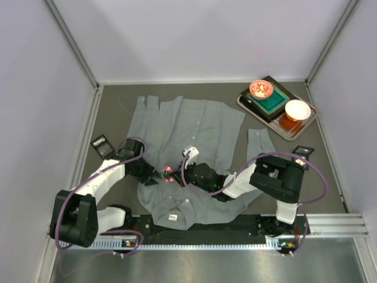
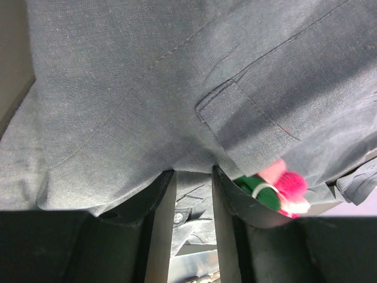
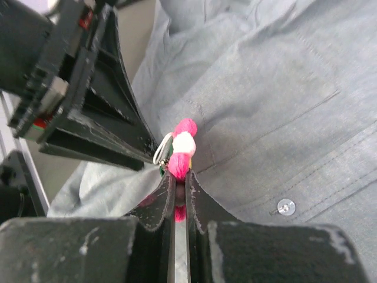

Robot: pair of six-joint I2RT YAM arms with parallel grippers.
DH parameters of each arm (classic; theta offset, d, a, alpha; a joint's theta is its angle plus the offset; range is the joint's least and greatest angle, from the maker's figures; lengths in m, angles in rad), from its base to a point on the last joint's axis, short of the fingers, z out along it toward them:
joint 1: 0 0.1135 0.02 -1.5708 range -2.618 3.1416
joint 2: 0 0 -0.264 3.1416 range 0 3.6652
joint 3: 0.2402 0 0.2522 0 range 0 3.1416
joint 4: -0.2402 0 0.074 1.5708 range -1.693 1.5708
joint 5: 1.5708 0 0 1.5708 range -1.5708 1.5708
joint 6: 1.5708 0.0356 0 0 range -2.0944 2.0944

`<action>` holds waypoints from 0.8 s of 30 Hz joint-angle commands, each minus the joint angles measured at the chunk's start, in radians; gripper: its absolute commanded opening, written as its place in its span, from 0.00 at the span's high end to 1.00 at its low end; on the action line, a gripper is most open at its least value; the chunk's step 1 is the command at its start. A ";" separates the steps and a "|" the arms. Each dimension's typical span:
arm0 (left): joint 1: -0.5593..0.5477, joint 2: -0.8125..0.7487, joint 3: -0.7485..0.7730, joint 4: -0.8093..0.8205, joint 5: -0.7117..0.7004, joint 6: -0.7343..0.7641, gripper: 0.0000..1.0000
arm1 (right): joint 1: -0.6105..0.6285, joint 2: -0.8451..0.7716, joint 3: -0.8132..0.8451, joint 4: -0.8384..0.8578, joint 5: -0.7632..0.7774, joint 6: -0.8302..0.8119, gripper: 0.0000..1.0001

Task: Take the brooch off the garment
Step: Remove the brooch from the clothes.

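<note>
Two arms meet low over the shirt [image 1: 200,127] [image 2: 147,88] [image 3: 277,88], which lies spread flat on the dark tabletop [image 1: 112,112] with its collar end nearest the arm bases. The brooch [image 1: 169,173] [image 2: 283,188] [image 3: 181,147] – a small cluster of pink, white and green tufts with a metal ring – sits on the shirt's chest, on the left arm's side of the button row and just beside the stitched pocket [image 3: 265,118].

The right arm [image 1: 265,177] reaches across the lower part of the shirt, and the right jaws are closed tight on the pink lower part of the brooch, so that only a sliver of gap shows between them. A pale button [image 3: 286,206] lies on the cloth close by.

The left arm [image 1: 106,171] comes in over the shirt's other edge. The left jaws are part open right next to the brooch – there is nothing between their tips, which sit almost against the brooch's ring.

Well beyond the shirt's far right corner a tray [image 1: 259,116] carries two bowls.
</note>
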 commanded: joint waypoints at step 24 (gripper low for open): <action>0.100 -0.138 0.030 -0.020 0.245 -0.257 0.56 | 0.083 0.011 -0.059 0.369 0.355 -0.065 1.00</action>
